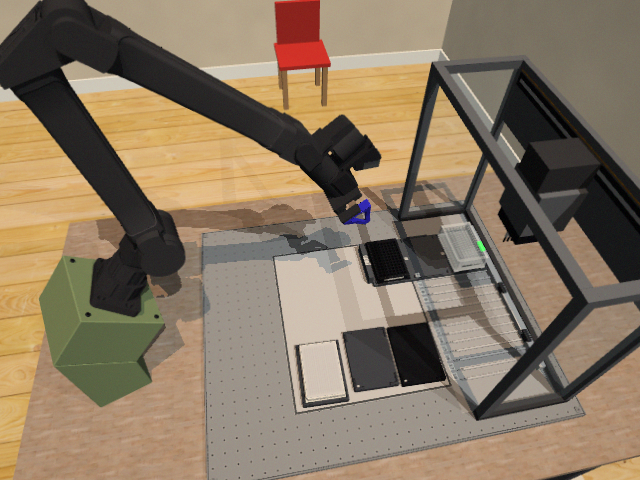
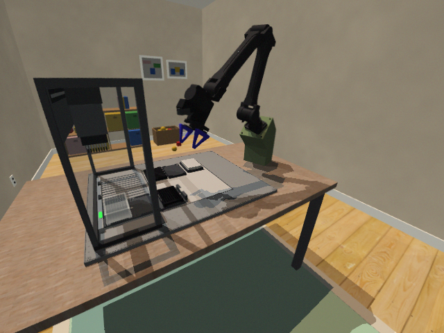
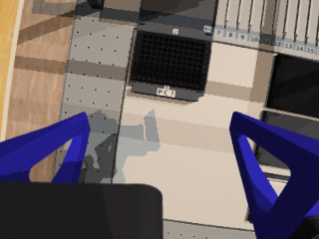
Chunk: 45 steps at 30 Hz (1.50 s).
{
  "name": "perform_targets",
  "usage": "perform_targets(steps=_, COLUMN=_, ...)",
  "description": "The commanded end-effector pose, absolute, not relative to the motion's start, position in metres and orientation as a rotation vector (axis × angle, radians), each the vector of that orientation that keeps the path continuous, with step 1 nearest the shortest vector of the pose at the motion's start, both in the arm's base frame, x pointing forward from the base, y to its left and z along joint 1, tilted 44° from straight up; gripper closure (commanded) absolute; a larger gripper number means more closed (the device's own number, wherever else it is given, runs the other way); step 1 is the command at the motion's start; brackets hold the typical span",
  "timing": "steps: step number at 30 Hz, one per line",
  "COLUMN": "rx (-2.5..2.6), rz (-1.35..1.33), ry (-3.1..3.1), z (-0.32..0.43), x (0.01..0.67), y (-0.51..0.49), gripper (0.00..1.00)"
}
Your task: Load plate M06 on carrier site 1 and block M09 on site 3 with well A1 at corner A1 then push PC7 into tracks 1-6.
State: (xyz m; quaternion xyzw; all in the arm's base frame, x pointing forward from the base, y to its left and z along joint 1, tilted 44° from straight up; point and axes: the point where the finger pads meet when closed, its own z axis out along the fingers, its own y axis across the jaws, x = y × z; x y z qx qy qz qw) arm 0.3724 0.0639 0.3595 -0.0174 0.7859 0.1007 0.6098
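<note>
Fingers spread wide, nothing between them, hanging above the apron point(image 3: 189, 159). Carrier PC7 point(image 1: 413, 258) sits in the tracks with the green lamp point(image 1: 481, 246) lit; black plate point(image 3: 170, 61) lies ahead of my fingertips, well apart. Risk as I judge it: dropping low would nudge the handle end and unseat it.
</note>
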Motion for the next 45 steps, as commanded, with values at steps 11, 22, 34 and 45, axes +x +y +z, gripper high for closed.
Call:
perform_targets(steps=11, rx=-0.082, rz=0.224, ry=2.153, z=0.353, x=0.401, y=0.067, gripper=0.00)
perform_targets(steps=22, rx=-0.120, rz=0.227, ry=2.363, z=0.336, x=0.387, y=0.069, gripper=0.00)
perform_targets(steps=34, rx=0.070, rz=0.290, ry=2.349, z=0.300, x=0.367, y=0.009, gripper=0.00)
perform_targets(steps=45, rx=0.069, rz=0.282, ry=2.357, z=0.266, x=0.346, y=-0.037, gripper=0.00)
